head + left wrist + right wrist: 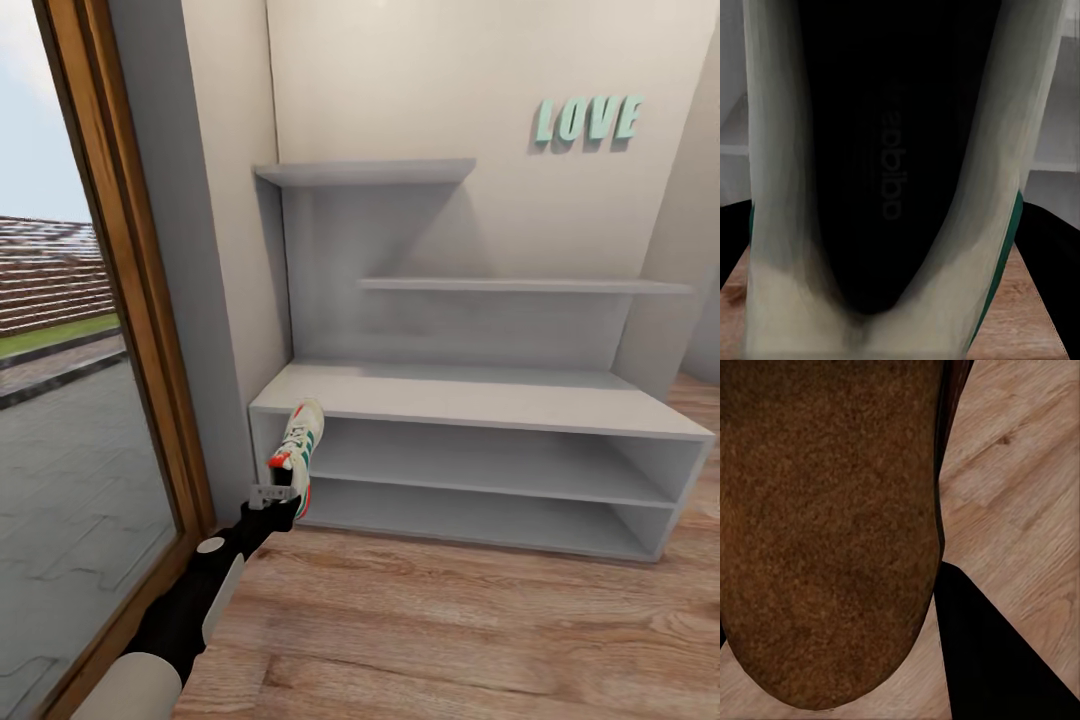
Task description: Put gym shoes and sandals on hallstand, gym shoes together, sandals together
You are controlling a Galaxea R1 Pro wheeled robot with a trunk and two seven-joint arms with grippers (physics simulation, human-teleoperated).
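Left tool (280, 494) grips gym shoe (299, 441), toe up | hallstand (480, 396) top up-right, near | right tool state unclear, sandal between its fingers

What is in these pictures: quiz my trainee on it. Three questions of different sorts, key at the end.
1. True or false: footwear already lies on the rack.
2. The left pincer holds: A) a sandal, B) a gym shoe, C) nothing.
3. Fill in: the wall letters spell ____.

Key: 1 false; 2 B; 3 LOVE.
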